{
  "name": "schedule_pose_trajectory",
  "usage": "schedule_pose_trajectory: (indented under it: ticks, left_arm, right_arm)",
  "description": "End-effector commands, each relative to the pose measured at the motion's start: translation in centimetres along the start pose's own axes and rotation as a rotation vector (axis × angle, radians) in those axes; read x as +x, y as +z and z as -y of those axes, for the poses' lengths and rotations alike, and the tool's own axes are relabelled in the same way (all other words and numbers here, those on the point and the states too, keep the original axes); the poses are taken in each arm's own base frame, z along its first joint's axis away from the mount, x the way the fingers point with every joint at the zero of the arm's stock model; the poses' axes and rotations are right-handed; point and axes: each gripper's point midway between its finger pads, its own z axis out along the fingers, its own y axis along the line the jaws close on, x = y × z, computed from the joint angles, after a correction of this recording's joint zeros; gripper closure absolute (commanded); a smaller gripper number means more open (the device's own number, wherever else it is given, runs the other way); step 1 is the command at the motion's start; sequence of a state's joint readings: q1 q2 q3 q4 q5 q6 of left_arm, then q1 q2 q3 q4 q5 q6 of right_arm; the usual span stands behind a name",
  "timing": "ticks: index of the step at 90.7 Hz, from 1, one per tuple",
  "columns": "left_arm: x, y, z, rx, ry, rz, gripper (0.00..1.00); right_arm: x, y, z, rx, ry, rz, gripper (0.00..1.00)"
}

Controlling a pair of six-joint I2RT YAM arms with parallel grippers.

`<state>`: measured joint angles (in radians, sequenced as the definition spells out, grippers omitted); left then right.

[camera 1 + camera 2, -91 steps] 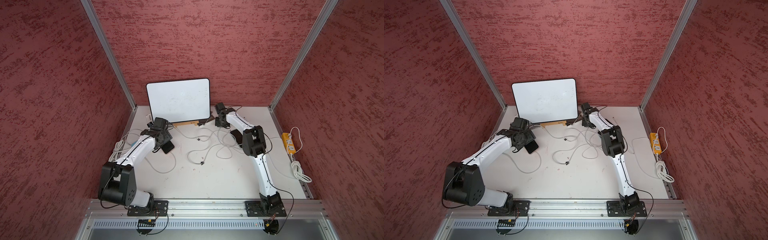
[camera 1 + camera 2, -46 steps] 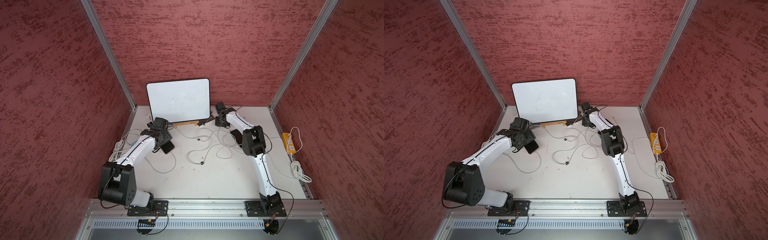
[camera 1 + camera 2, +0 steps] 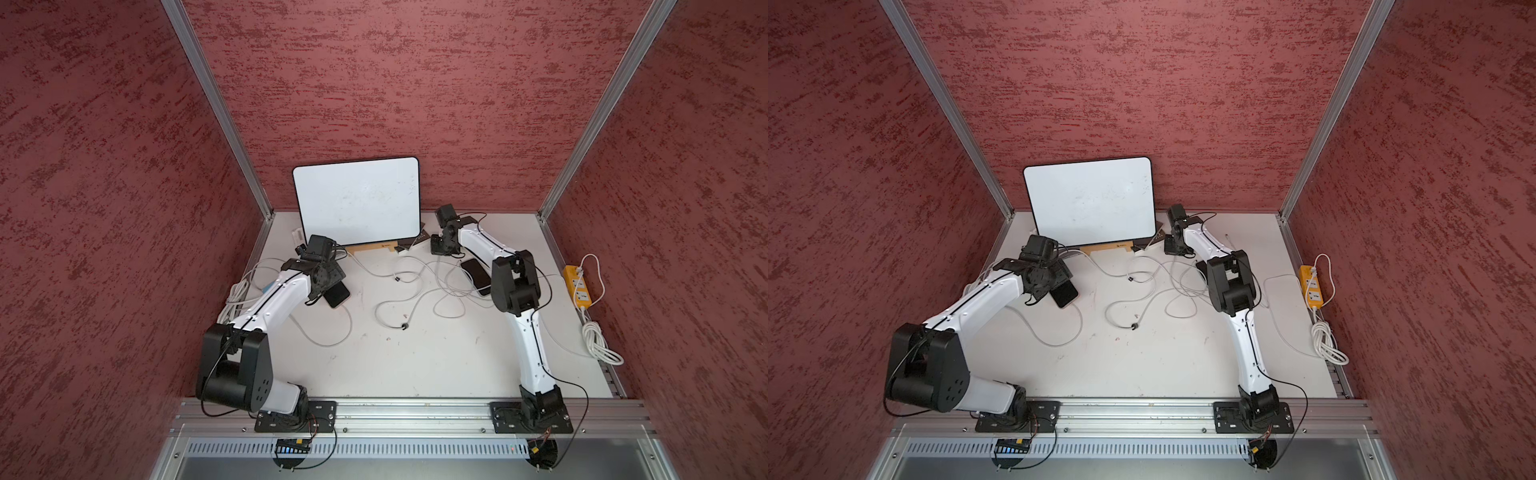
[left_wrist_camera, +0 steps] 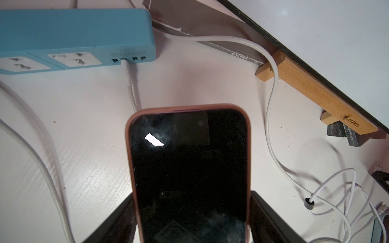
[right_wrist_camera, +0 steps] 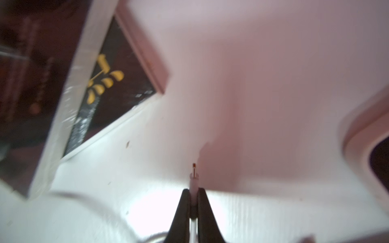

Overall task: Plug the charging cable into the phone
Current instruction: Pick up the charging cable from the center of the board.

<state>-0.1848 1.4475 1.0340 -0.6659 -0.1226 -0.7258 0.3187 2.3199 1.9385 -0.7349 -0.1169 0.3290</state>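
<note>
Well left of the right gripper (image 5: 194,191) (clamped on the white charging-cable plug (image 5: 194,180)), the left gripper (image 4: 191,201) clasps the pink-cased black phone (image 4: 189,157).

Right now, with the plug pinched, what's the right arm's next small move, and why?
Probably lift the right gripper slightly and start carrying it toward the phone. Its jaws are closed on the white plug, the left gripper grips the phone by its sides, and the two sit apart across the table.

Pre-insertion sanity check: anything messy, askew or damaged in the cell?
White cables lie tangled in overlapping loops mid-table, beside a second phone near the right arm. Booklets poke out askew under the whiteboard stand. No spill or damage visible.
</note>
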Motion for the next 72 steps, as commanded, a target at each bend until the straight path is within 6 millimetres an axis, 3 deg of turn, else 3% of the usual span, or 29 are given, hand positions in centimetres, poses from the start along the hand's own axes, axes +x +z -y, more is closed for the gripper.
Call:
schedule_pose_trajectory:
  ticks: [1,11,25,40,47,58,72]
  left_arm:
    - [-1.7,-2.2,1.9,0.091,-0.024,0.045,1.00]
    - [-2.5,-3.8,3.4,0.159,-0.020,0.057,1.00]
    - [-3.4,-7.0,5.9,0.283,-0.003,0.076,1.00]
    - [-3.0,-10.2,7.7,0.384,0.031,0.091,1.00]
    - [-2.5,-11.6,8.0,0.432,0.040,0.098,1.00]
    - [-1.2,-13.0,8.1,0.505,0.046,0.092,1.00]
    - [-0.1,-13.4,7.6,0.501,0.059,0.093,1.00]
  right_arm:
    - [-4.3,-10.3,-8.4,-0.427,-0.085,0.248,1.00]
    - [-1.8,-15.6,-12.0,-0.669,-0.159,0.287,1.00]
    - [5.6,-19.7,-16.9,-0.938,-0.350,0.220,1.00]
    - [15.2,-21.1,-20.8,-1.097,-0.564,0.076,1.00]
    - [18.3,-21.4,-21.6,-1.122,-0.619,0.043,1.00]
    - [21.0,-21.9,-22.8,-1.179,-0.638,0.014,1.00]
    - [22.7,-22.1,-24.8,-1.213,-0.636,0.009,1.00]
